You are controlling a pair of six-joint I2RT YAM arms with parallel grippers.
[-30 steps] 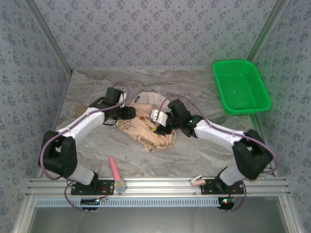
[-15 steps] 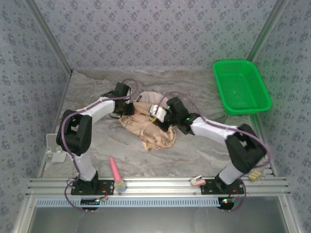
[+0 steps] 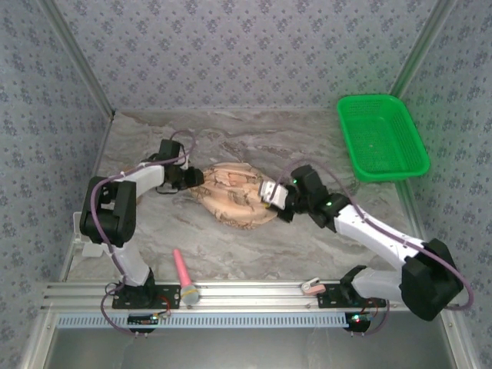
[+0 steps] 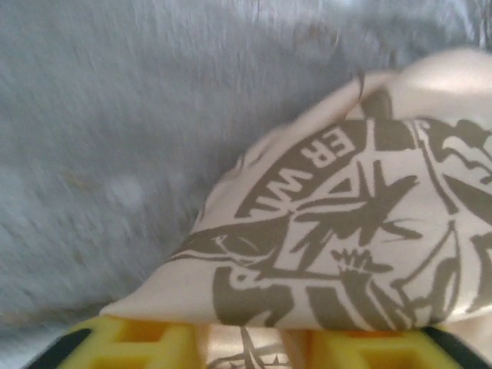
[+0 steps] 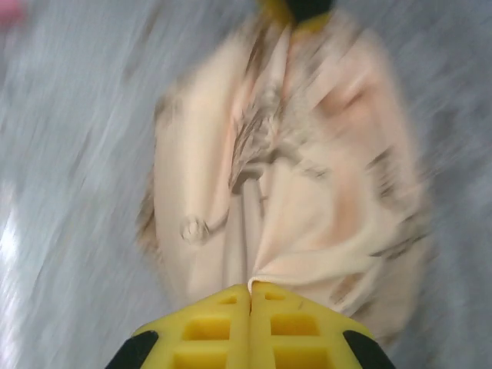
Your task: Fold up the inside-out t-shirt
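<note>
t-shirt: middle of the counter, between the two hands
left hand: at the t-shirt's left edge
right hand: at its right edge
basket: far right corner, well apart
handled tool: near edge, left of centre

Soft, even light; wrist views blurred.
Top view is sharp, with faint shadows on the table. Right wrist view is streaked with blur, the shirt washed pale, glare at 8 o'clock. Left wrist view soft toward 9 o'clock.
</note>
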